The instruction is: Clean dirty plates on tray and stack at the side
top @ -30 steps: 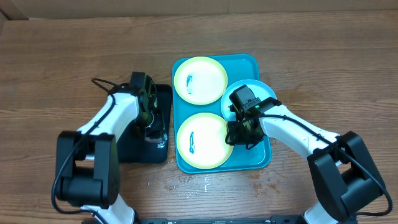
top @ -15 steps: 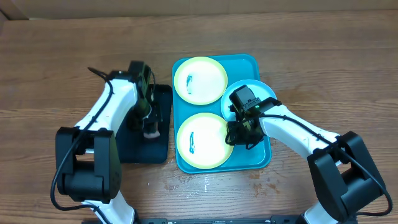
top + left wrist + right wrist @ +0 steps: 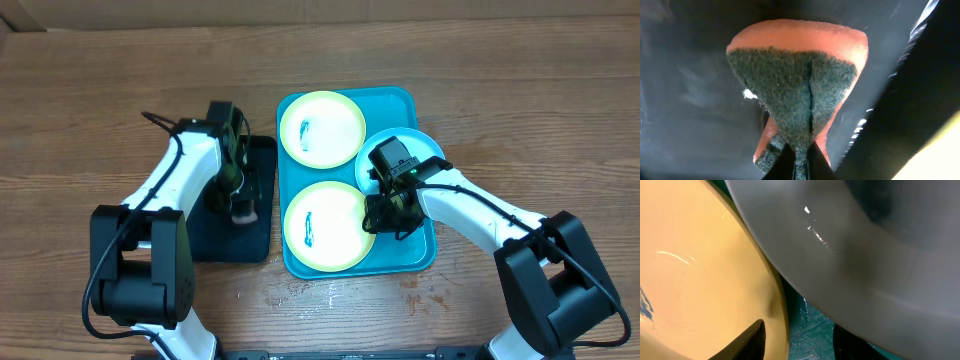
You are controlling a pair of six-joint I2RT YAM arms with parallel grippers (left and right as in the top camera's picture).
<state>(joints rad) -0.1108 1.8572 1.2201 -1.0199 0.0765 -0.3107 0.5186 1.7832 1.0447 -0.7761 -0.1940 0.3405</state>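
So, overhead: left gripper (image 3: 240, 200) clamps a sponge (image 3: 242, 212) above the black tray (image 3: 265, 160). Right gripper (image 3: 385, 212) is at the near plate (image 3: 325, 225)'s right rim on the turquoise tray (image 3: 400, 100); its arm half hides the blue-rimmed plate (image 3: 422, 146).
Left wrist: sponge pinched at its narrow end, long axis running away from the fingertips.
Right wrist: jaws apart astride the rim, neighbouring plate crowding close; contact unclear.
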